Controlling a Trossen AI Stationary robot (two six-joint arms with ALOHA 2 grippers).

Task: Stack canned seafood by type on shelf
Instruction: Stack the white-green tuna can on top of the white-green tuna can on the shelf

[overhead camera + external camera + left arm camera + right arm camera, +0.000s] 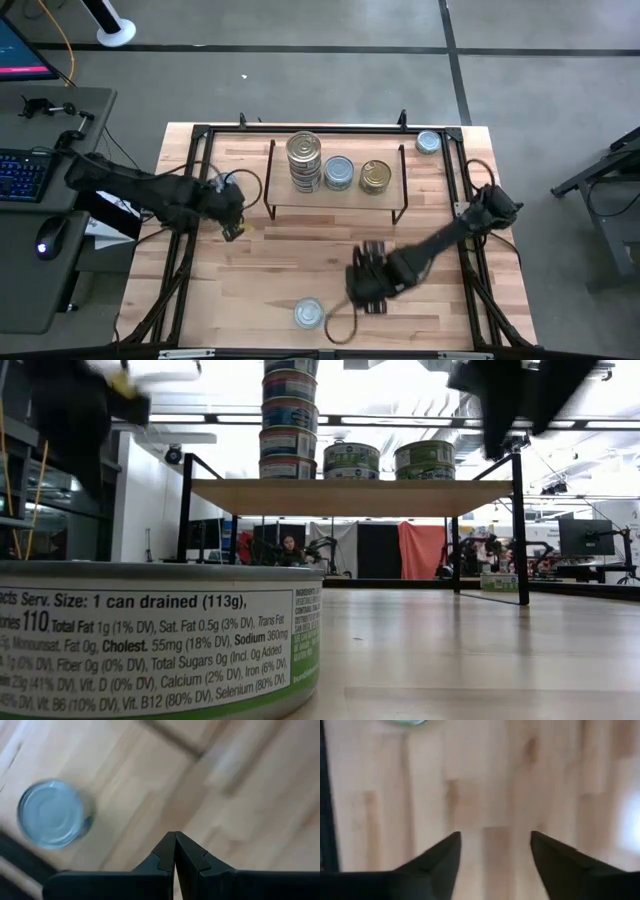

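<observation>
Shelf: low light-wood shelf on thin black wire legs (335,200), standing at the far middle of the pale butcher-block worktop (260,270).

On shelf: a tall stack of short round tins with a gold lid on top (304,160) at its left; a stack of two tins with a pale blue-silver lid (339,172) just beside it; a stack of two gold-lidded tins (376,177) to the right.

Off shelf: one pale silver-lidded tin (309,313) near the front edge; one blue-silver tin (428,142) at the far right corner, outside the shelf frame.

Right claw (366,285): over bare wood right of the front tin, fingers well apart, nothing between them.

Left claw (234,212): left of the shelf, fingers pressed together, empty; moving.

Step in hand, as I judge it: the right arm is making for the front tin.

Next move calls for: centring the open fingers over that tin, lowering, closing on its sides, then carrying it to the matching pile. I cannot tell its type from the lid alone.
</observation>
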